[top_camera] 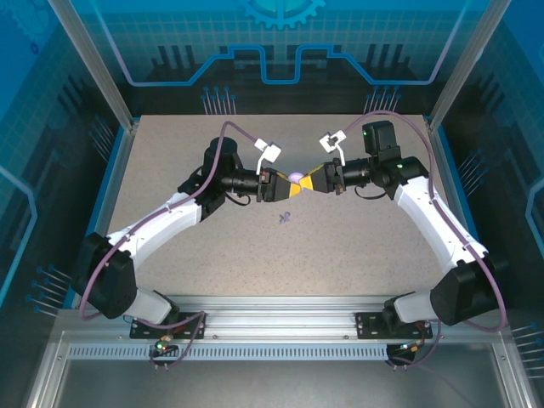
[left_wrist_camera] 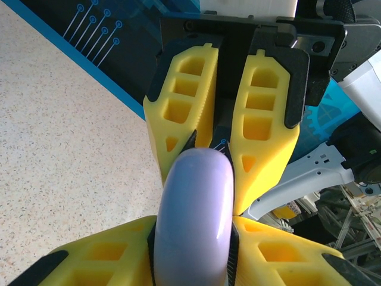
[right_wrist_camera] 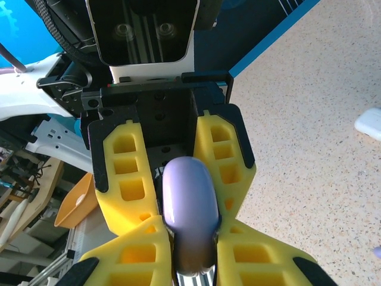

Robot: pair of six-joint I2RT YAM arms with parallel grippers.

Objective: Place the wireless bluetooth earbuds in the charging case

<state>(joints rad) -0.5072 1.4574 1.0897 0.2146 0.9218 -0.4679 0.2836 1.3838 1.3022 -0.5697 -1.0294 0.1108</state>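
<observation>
We see the charging case as a smooth, glossy lavender oval, held between both grippers over the middle of the table. The left gripper clamps it between its dark pads, and the right gripper pinches the opposite end, so the yellow fingertips of the two nearly meet. Bare speckled surface lies open on all sides, with the blue rim well apart. At 6 o'clock from the case, the tiny purplish earbuds lie on the table. A blurred whitish piece sits at 3 o'clock in the right wrist view; we cannot tell what it is
</observation>
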